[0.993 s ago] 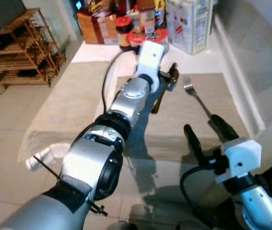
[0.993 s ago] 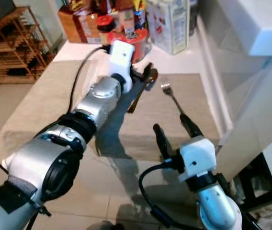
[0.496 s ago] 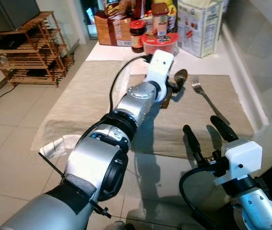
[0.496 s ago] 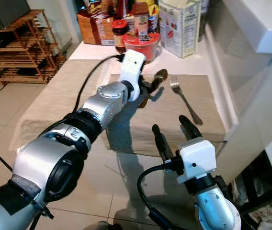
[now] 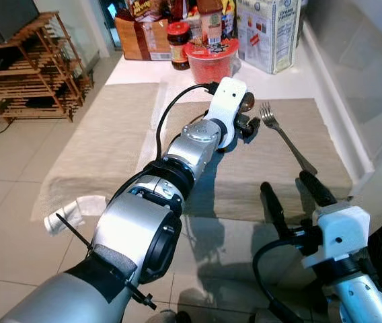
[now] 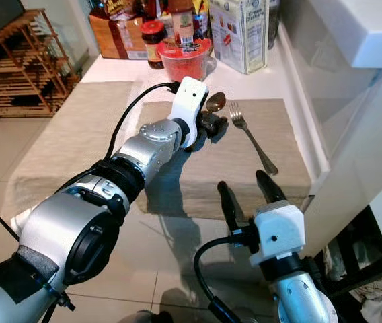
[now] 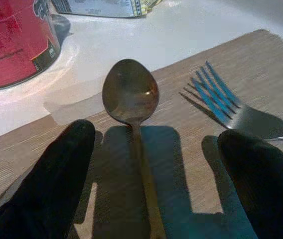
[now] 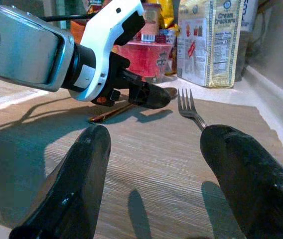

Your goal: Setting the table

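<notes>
The left hand [image 7: 151,164] is hovering low over the brown placemat [image 5: 258,168], its two black fingers [image 7: 57,169] spread wide with nothing pinched between them. The spoon [image 7: 130,97] is lying flat on the mat right in the gap, bowl pointing toward the back of the bench [image 5: 137,70] and handle running back under the wrist, so the fingers are straddling it rather than touching it. That spread stance suits either letting the spoon go or lining up to nudge it; from this alone I cannot say which.

The fork [image 5: 282,134] is resting just beside the spoon on the same mat, tines toward the back and handle angling toward the near right corner, so the two pieces are sitting roughly side by side as a place setting would want.

The right hand [image 5: 290,195] is waiting near the front edge of the mat, fingers apart and empty, right by the end of the fork's handle.

Behind the mat a red tub [image 5: 211,59], a jar [image 5: 177,46] and a cracker box [image 5: 267,33] are crowding the back of the bench, so any reach past the spoon is risking a bump
</notes>
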Controlling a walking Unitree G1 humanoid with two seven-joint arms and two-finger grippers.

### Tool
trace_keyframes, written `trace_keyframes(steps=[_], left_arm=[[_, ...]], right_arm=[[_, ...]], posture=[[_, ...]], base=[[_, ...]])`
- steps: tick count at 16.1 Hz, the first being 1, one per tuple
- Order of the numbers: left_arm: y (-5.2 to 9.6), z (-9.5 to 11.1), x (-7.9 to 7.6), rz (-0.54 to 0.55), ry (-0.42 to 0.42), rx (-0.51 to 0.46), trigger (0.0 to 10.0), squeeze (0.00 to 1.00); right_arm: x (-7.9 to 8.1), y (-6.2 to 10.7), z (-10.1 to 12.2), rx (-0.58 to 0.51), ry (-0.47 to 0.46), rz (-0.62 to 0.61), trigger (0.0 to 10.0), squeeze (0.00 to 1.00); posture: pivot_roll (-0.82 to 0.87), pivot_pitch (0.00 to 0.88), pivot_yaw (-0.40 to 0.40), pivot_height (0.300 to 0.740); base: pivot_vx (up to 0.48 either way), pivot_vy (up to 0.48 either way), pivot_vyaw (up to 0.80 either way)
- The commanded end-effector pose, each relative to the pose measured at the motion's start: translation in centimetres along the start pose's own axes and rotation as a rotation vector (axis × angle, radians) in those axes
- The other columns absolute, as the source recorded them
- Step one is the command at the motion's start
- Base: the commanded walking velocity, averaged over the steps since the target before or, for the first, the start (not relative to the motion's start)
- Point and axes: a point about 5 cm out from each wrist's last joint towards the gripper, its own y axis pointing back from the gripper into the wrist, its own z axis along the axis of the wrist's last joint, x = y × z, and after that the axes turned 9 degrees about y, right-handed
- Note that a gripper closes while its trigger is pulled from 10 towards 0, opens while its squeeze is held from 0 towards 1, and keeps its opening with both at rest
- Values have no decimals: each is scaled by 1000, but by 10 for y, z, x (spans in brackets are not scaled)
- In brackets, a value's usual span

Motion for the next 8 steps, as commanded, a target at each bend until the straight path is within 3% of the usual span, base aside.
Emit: trace_keyframes(steps=[1, 4, 7, 8], left_arm=[[-1, -5, -4, 4, -14, 27, 10000, 0], [-1, -10, -4, 4, 0, 47, 10000, 0], [1, -27, 1, 22, 29, 131, 10000, 0], [2, -31, 2, 21, 39, 148, 7020, 0]], right_arm=[[1, 2, 5, -12, -1, -2, 10000, 0], [0, 4, 4, -7, 5, -2, 10000, 0], [0, 3, 4, -4, 2, -3, 10000, 0], [-1, 2, 4, -3, 1, -4, 10000, 0]], posture=[[-248, 111, 157, 740], [-247, 111, 154, 740], [-243, 107, 154, 740], [-240, 108, 153, 740]], base=[[0, 0, 0], [0, 0, 0], [0, 0, 0], [0, 0, 0]])
